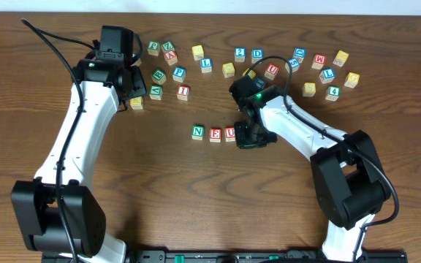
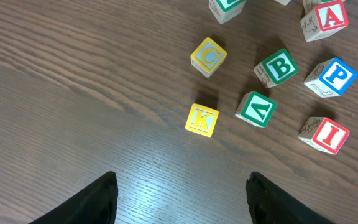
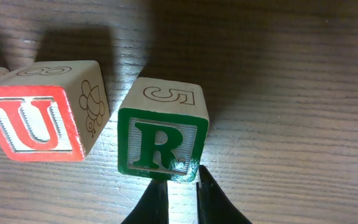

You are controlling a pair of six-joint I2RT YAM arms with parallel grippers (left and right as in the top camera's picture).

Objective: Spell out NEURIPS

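R (image 3: 163, 146) sits on the worktop (image 3: 291, 93) just beside U (image 3: 36, 121) with a slim gap between them, extending the row N (image 1: 198, 131), E (image 1: 215, 134), U. Our right hand (image 3: 180, 185) has its fingers nearly together on nothing, the tips at R's near edge. Our left hand (image 2: 182, 202) hangs spread and empty near I (image 2: 324, 134) and P (image 2: 332, 76). We judge these wooden cubes light, rigid and sturdy, with painted faces that are a bit slick. We would pinch I squarely across two opposite side faces, never the corners, lest it twist.
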